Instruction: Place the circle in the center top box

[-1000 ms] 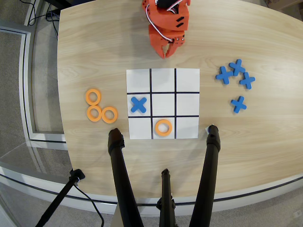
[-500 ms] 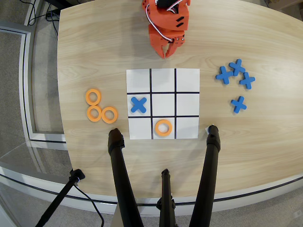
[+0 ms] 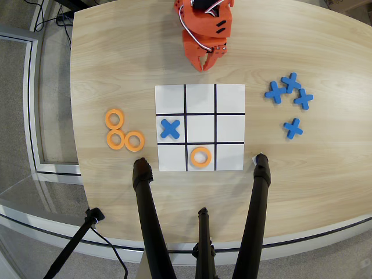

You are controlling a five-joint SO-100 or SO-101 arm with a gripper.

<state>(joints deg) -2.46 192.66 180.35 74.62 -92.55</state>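
**Ring on the board, arm parked above it**

Overhead view: the circle lies flat in the center bottom box, middle cell of the board's lower edge row. The orange gripper sits beyond the upper edge, empty, fingertips nearly together (arm cut off above). Black tripod legs cross the lower table.

In the overhead view, the orange arm at twelve o'clock is cut off by the top edge, so only its lower part and the gripper show, and the fingertips sit so close together that any gap between them is too small to tell. At six o'clock, the black tripod legs run out past the bottom edge and hide strips of the table.
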